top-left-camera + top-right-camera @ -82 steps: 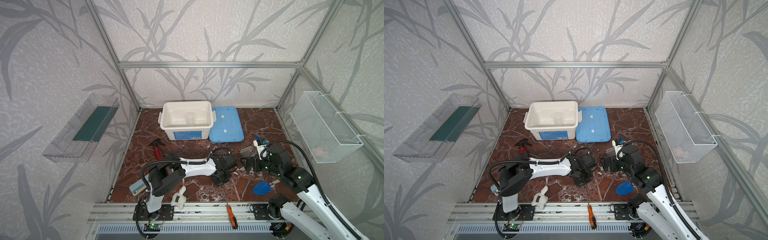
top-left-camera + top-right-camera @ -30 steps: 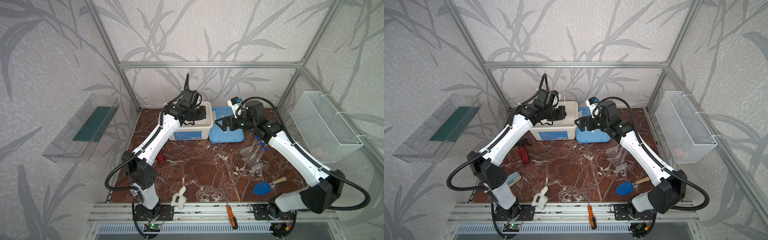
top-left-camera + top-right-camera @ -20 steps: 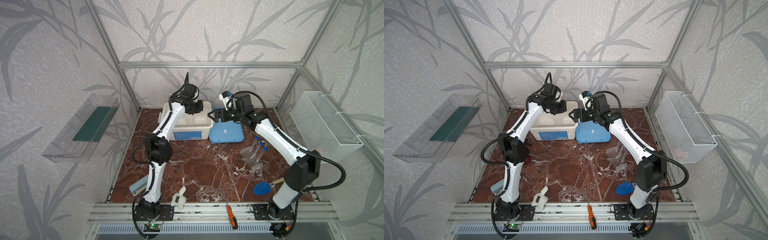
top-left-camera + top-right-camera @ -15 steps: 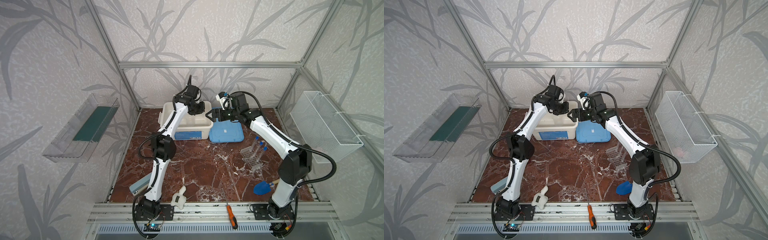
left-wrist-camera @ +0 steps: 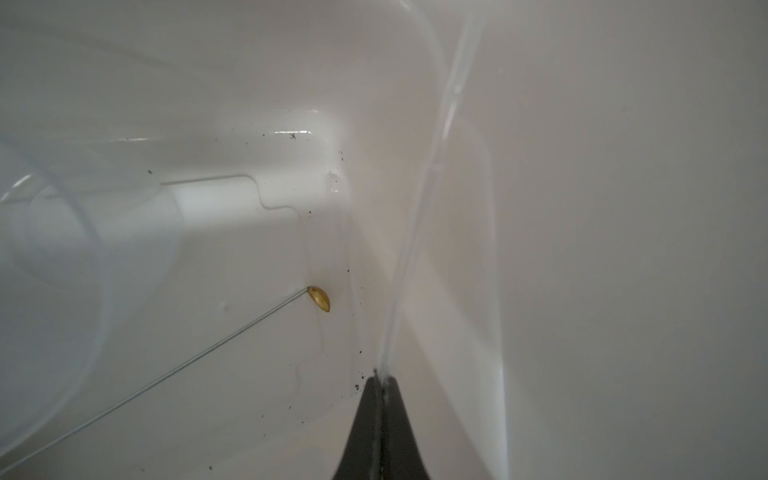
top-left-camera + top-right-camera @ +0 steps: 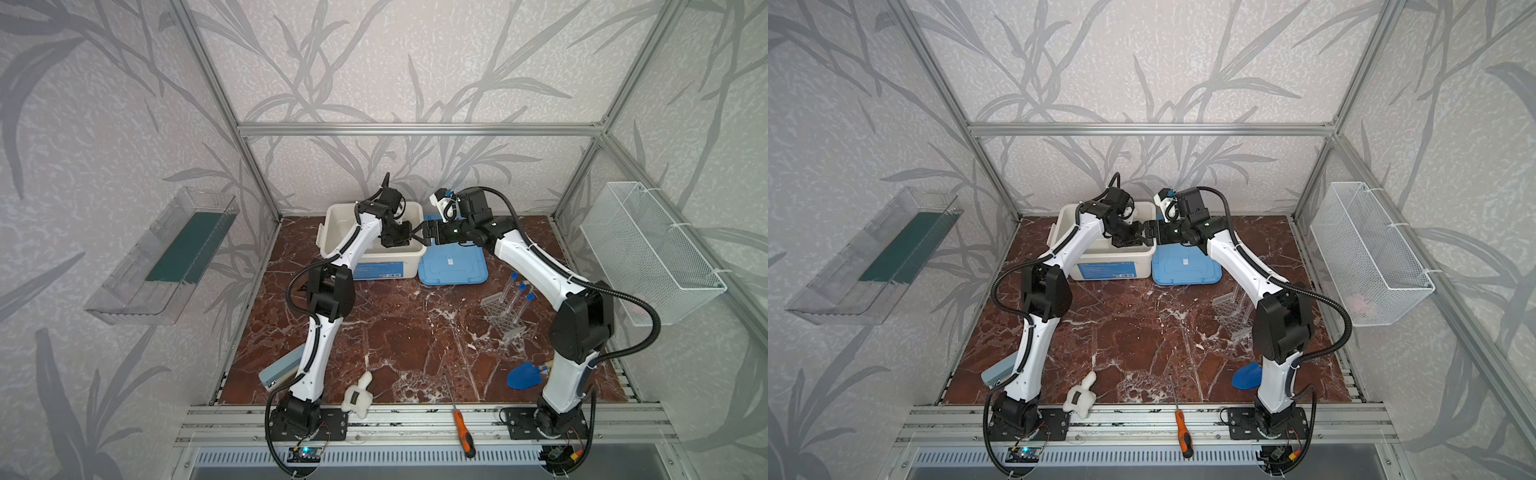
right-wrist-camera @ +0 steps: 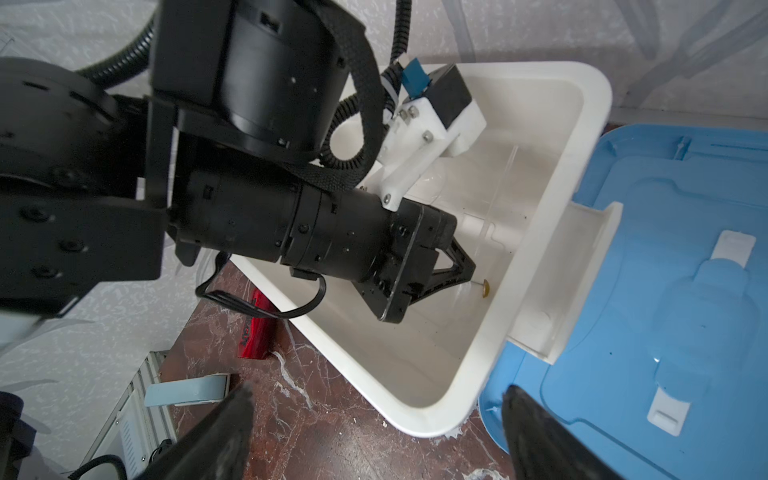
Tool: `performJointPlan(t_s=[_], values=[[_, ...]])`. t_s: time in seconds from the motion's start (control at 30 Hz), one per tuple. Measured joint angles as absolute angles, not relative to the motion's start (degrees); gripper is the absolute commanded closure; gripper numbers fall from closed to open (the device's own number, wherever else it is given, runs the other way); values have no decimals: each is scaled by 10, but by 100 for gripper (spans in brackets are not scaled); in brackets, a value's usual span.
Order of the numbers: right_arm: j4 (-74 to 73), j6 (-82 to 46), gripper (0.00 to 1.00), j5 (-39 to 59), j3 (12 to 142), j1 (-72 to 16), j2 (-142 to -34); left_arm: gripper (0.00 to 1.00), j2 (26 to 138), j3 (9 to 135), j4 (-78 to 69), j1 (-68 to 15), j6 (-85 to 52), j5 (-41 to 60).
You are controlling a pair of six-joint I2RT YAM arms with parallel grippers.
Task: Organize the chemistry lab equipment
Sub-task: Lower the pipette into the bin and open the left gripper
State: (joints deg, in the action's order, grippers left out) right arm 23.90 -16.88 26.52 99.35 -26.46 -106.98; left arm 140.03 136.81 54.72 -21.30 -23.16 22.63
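My left jaws are pinching a thin clear rod (image 5: 431, 166) inside the white bin (image 7: 519, 68); my right jaws are hovering spread wide just outside its rim.

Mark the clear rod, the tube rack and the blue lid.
clear rod (image 5: 419, 216): left wrist view, middle of its shaft.
tube rack (image 6: 496, 311): in a top view, on its perforated top plate.
blue lid (image 6: 440, 272): in a top view, on its flat upper face.
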Motion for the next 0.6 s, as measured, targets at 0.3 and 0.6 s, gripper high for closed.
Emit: performJointPlan(t_s=[0.3,0.6], values=[[237,-150,9,293,992,-262,-1070,100,1430,1368,532,-220,-233,233],[240,-144,10,292,995,-261,-1070,100,1477,1368,526,-220,-241,240]])
